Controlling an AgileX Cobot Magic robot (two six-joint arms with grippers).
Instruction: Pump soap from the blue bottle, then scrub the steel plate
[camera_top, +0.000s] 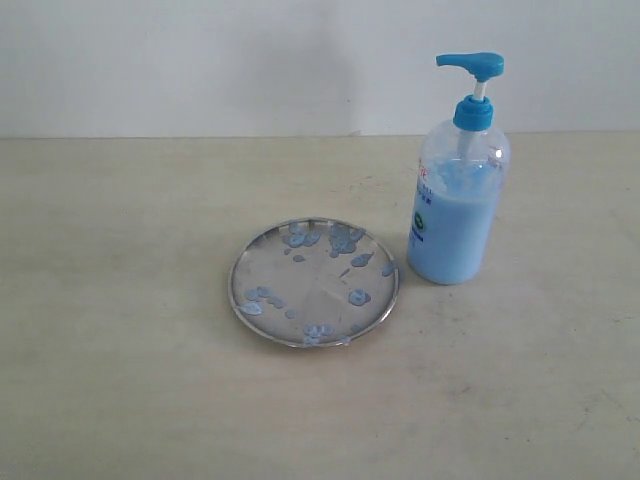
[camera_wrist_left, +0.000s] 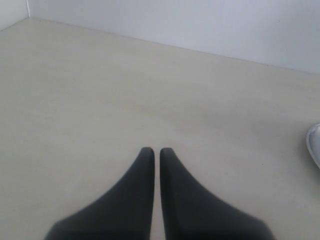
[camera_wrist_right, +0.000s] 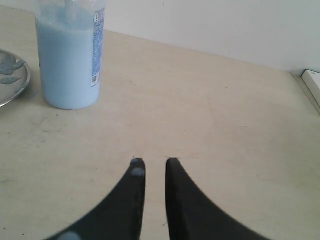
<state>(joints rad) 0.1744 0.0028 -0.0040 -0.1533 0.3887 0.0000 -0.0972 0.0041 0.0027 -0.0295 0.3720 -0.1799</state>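
Observation:
The steel plate (camera_top: 318, 277) lies flat in the middle of the table, dotted with pale blue soap blobs (camera_top: 300, 237). Just to its right stands the blue bottle (camera_top: 455, 215), upright, with its bright blue pump head (camera_top: 472, 65) raised. Neither gripper shows in the exterior view. My left gripper (camera_wrist_left: 157, 150) is shut and empty over bare table, and the plate's rim (camera_wrist_left: 315, 142) just shows at the frame's edge. My right gripper (camera_wrist_right: 155, 161) is open by a narrow gap and holds nothing. One of its fingers (camera_wrist_right: 137, 172) carries soap smears. The bottle (camera_wrist_right: 70, 60) and plate (camera_wrist_right: 10, 75) lie ahead of it.
A pale wall runs behind the beige table (camera_top: 120, 380). In the right wrist view a white flat object (camera_wrist_right: 312, 82) lies at the table's edge, far from the bottle.

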